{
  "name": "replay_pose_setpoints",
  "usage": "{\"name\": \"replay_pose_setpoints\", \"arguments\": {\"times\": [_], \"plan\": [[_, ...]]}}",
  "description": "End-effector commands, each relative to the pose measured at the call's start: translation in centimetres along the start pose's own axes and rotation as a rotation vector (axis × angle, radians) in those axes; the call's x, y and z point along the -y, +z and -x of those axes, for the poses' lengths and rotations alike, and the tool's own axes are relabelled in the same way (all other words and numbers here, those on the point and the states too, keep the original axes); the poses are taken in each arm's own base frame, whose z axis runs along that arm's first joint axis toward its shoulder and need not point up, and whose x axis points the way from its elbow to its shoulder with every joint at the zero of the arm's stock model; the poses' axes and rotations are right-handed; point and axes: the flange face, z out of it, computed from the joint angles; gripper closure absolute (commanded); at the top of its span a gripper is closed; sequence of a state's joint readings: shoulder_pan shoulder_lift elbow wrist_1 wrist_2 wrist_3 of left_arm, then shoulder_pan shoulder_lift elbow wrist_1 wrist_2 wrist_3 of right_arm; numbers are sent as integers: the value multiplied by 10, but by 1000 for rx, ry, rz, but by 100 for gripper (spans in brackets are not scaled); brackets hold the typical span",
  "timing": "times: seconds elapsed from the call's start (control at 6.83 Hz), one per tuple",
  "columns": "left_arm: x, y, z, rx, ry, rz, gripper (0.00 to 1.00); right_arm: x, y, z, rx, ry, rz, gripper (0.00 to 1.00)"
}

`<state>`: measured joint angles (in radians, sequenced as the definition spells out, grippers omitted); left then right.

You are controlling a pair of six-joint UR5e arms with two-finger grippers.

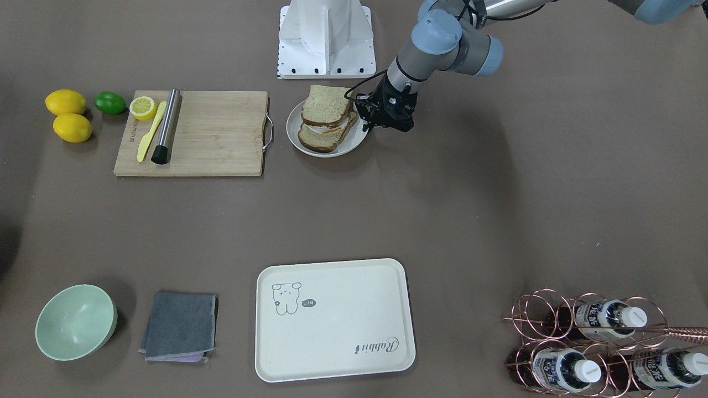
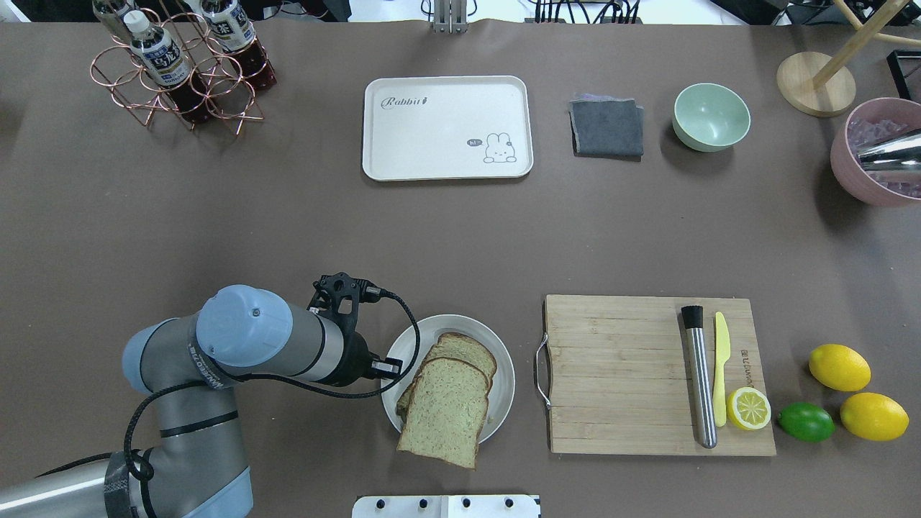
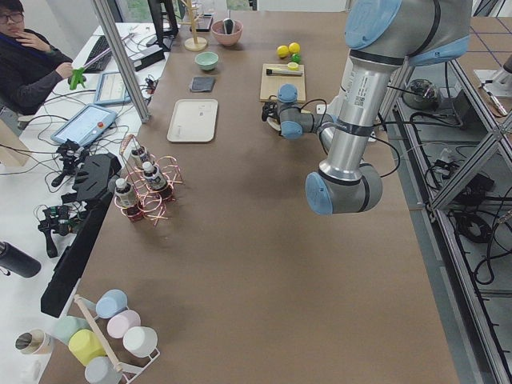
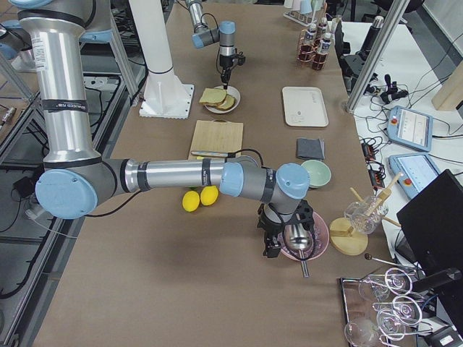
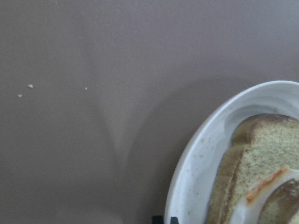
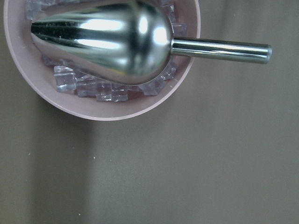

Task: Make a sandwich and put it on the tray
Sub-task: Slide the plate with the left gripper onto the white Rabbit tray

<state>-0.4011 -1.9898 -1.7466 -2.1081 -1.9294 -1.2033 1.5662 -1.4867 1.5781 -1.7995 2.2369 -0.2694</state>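
Sandwich (image 1: 326, 117) sits on the round plate (image 1: 291, 130), well apart from the tray (image 1: 343, 323), its top slice (image 2: 440, 414) skewed. It is likely light and soft, with layers prone to sliding on the egg (image 5: 256, 199), so pinch gently across both slices' edge. The left pincer (image 1: 366, 124) hovers at the rim; whether it is open I cannot tell.

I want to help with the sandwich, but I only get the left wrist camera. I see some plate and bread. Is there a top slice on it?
Observer: Yes. The top slice lies over the egg, askew, overhanging the plate towards the robot.
Operator: Where's the tray?
Observer: The tray sits on the far side of the table, with no sandwich on it yet.
Operator: And the other arm?
Observer: The right gripper is far off, at a pink bowl of ice cubes with a metal scoop in it.
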Motion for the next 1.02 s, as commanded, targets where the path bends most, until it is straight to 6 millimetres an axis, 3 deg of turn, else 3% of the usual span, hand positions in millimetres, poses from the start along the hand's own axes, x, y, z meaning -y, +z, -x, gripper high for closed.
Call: {"name": "replay_pose_setpoints", "arguments": {"times": [0.0, 0.29, 0.73, 0.88], "plan": [[50, -39, 19, -31, -39, 13, 100, -2, 2, -2, -1, 6, 5, 0], [115, -61, 34, -31, -88, -7, 100, -8, 7, -4, 2, 12, 13, 0], [265, -89, 90, 12, -50, 13, 100, -13, 9, -8, 3, 23, 15, 0], [311, -94, 96, 39, -63, 2, 100, -13, 9, -8, 4, 23, 14, 0]]}}
